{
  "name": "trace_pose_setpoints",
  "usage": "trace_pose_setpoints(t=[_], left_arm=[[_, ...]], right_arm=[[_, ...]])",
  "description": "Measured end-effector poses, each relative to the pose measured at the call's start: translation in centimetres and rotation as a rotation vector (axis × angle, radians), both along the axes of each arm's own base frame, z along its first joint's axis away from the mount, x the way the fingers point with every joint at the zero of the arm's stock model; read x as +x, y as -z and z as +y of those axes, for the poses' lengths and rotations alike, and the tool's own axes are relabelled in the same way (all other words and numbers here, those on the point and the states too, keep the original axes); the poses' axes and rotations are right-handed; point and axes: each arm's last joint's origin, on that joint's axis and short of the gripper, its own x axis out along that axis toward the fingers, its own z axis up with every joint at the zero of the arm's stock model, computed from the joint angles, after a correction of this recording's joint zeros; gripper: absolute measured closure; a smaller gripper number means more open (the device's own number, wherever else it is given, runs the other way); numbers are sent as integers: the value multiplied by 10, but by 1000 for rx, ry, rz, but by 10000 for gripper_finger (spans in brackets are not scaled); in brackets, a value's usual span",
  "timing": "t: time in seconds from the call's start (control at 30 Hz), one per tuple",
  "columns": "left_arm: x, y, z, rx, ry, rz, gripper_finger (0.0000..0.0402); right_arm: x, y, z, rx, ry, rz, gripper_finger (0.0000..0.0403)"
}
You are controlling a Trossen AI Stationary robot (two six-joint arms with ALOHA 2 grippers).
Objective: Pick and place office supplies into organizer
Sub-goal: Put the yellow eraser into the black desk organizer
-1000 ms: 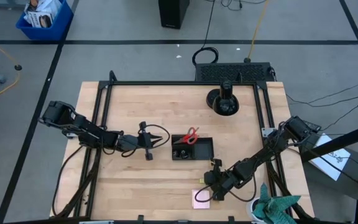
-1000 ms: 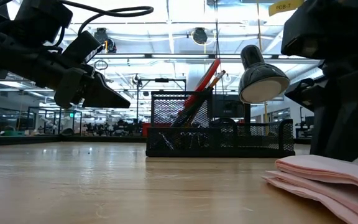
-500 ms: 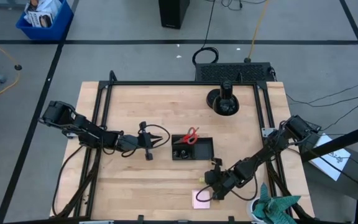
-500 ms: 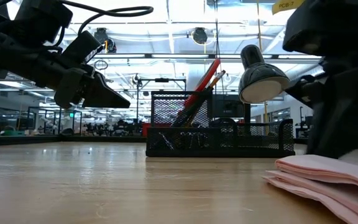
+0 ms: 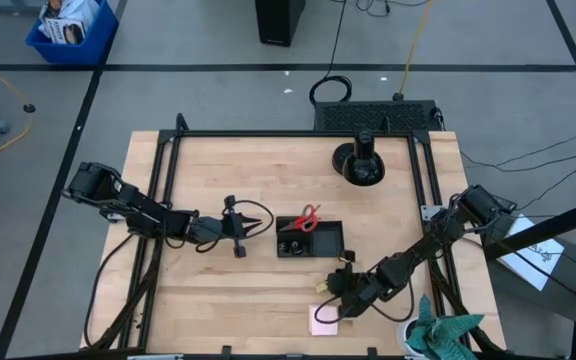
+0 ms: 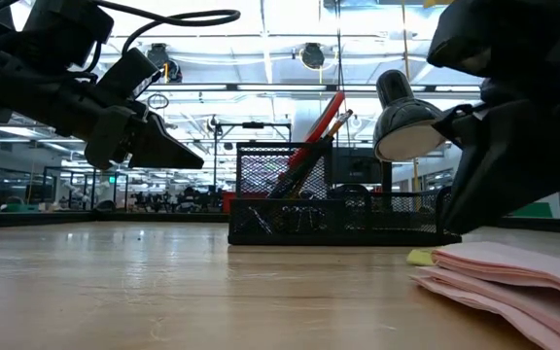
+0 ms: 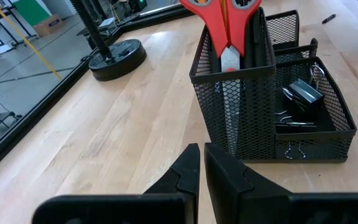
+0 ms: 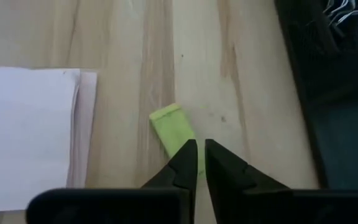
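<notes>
Small yellow-green rectangular eraser (image 8: 175, 130) flat on the worktop (image 5: 268, 170) near its front edge, between pink sticky-note pad (image 5: 324, 321) and black mesh organizer (image 5: 310, 239), long axis apparently slanting toward the organizer. Right hand (image 8: 201, 163) nipped on its end, nearly closed. Red-handled scissors (image 7: 227, 18) upright, handles up, in the tall compartment; black binder clips (image 7: 303, 95) in the low tray. Left hand (image 7: 201, 163) closed, empty, beside the organizer.

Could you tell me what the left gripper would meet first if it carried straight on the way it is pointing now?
Most likely the organizer. The left gripper, fingers shut, points across bare table at the tall mesh compartment holding the red-handled scissors; nothing lies between in the left wrist view. It may be aimed slightly to that compartment's side.
</notes>
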Motion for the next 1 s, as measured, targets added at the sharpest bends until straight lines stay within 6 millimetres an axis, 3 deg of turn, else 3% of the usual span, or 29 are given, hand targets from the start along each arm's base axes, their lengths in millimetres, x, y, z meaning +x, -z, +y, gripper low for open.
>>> trace_pose_setpoints(t=[0.33,0.53,0.8,1.0], left_arm=[[0,0,0,0,0,0,371],[0,0,0,0,0,0,371],[0,0,0,0,0,0,371],[0,0,0,0,0,0,371]], right_arm=[[8,-9,6,51,-140,35,394],[5,-7,5,-19,-318,102,343],[18,-7,-14,-15,-367,116,255],[26,-6,-30,21,-417,141,235]])
